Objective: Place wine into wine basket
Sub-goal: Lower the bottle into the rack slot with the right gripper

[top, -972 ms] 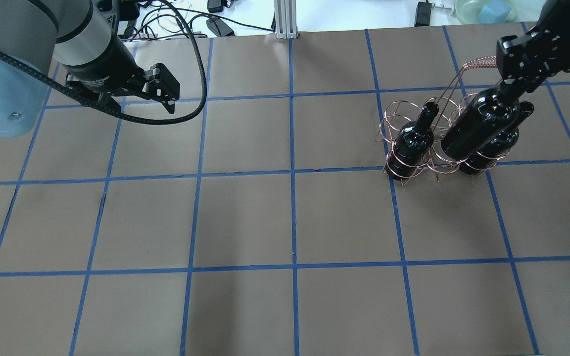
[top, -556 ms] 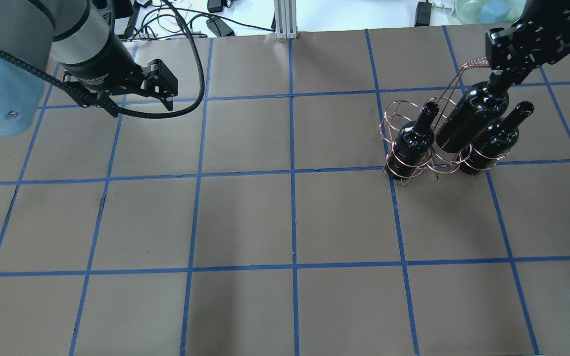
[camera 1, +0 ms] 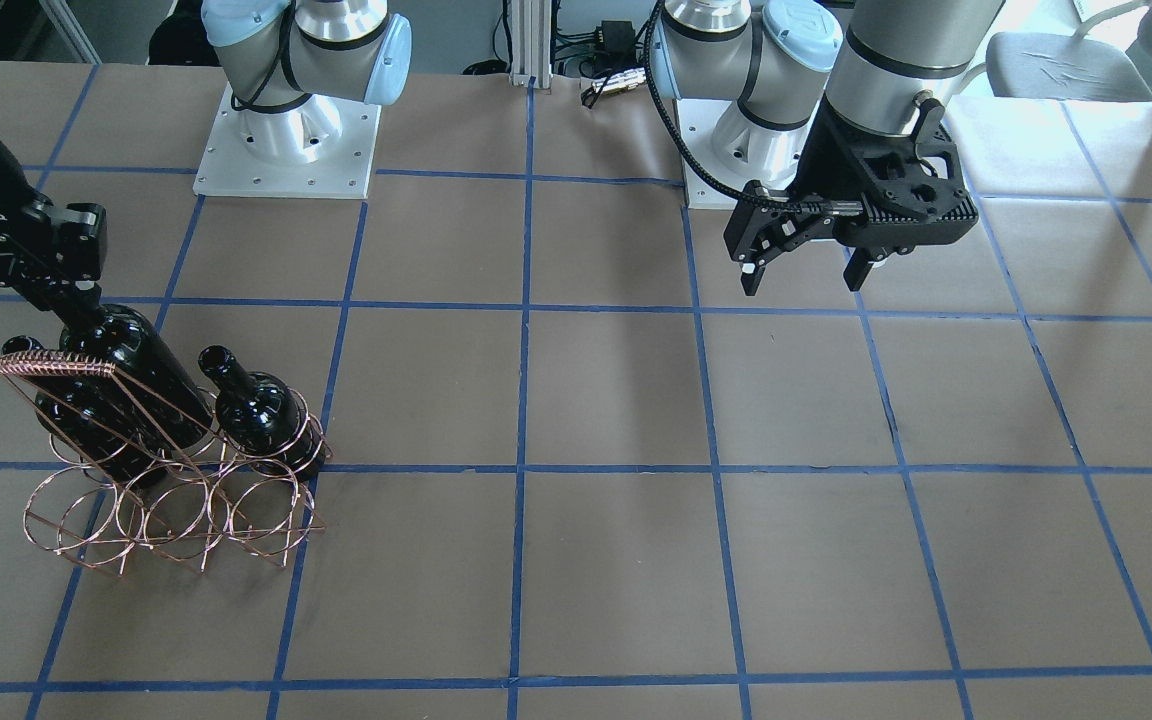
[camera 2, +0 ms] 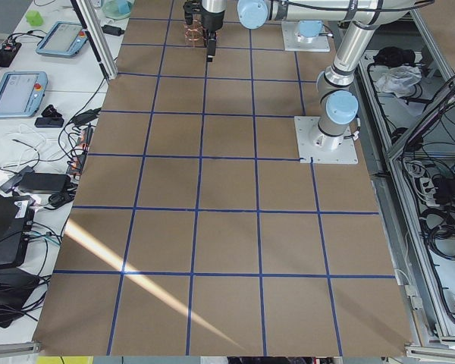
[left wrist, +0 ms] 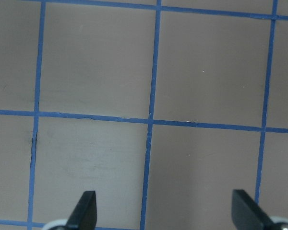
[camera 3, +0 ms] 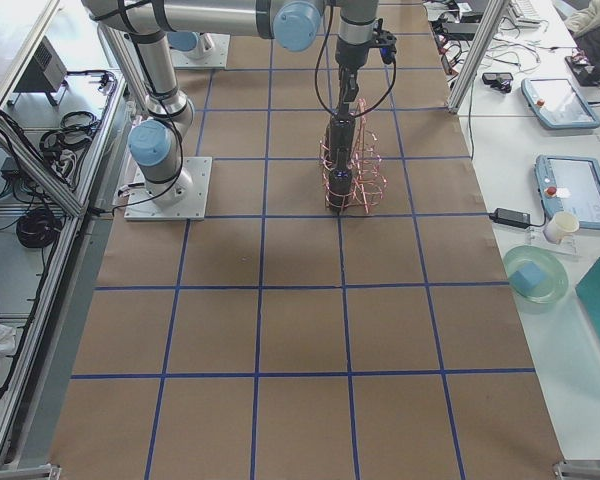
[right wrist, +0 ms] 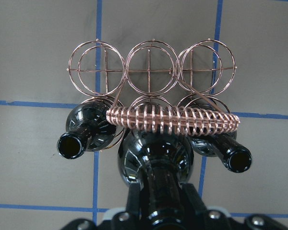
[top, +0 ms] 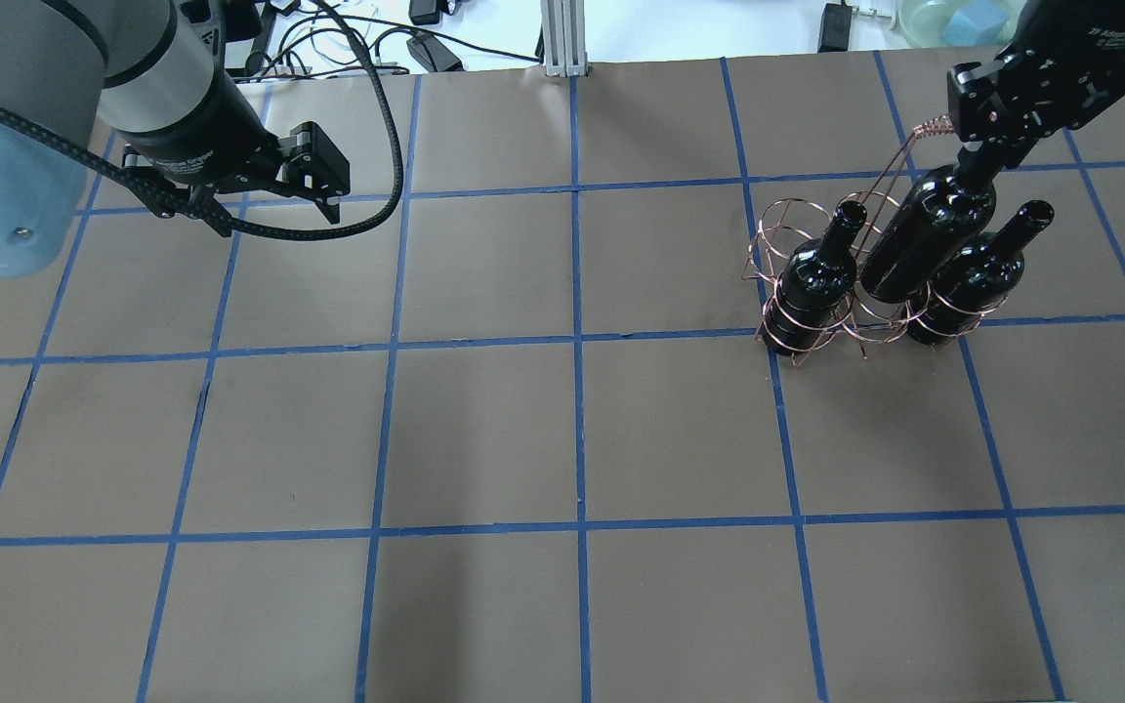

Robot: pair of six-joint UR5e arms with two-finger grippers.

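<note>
- From the front: shows the right end effector clamped on the neck of the wine, with the body down among the rings of the wine basket, just beside a second bottle standing in a neighbouring ring.
- Same view: shows the left end effector well apart from the wine basket, above the worktop, spread wide with nothing between its fingers.
- From overhead: places the wine in the middle ring of the row nearer the robot, between the second bottle and a third bottle; cannot tell about contact between base and worktop.
- From the worktop's left end: shows the left end effector far off and small, with the wine basket partly seen beyond it; cannot judge the grip here.
- From the worktop's right end: shows the wine about upright below the right end effector, inside the copper wires.
- From the left wrist: shows two fingertips far apart over blue tape lines on the worktop, holding nothing.
- From the right wrist: shows fingers pressed on either side of the wine's neck, the coil-wrapped handle just beyond the wine's shoulder, and an open bottle mouth on each side.
</note>
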